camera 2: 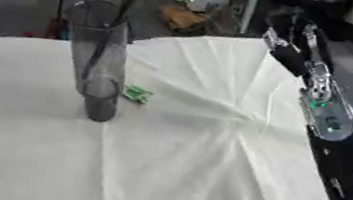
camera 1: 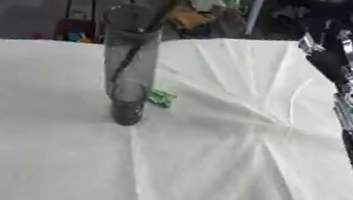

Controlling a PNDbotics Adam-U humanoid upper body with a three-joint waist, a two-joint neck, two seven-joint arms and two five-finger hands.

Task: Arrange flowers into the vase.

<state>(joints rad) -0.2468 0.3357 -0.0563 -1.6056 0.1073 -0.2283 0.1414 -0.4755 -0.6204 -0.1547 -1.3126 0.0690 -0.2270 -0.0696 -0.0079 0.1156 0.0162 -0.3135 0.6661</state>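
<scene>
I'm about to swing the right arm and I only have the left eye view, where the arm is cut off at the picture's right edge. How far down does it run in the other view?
Observer: In the right eye view the right arm runs from the table's far corner all the way to the picture's lower right corner.
Operator: Is it over the table there?
Observer: Yes, its lower stretch crosses the right side of the white cloth.
Operator: Anywhere near the vase?
Observer: No, that stretch lies far to the right of the vase, with bare cloth between them.
</scene>
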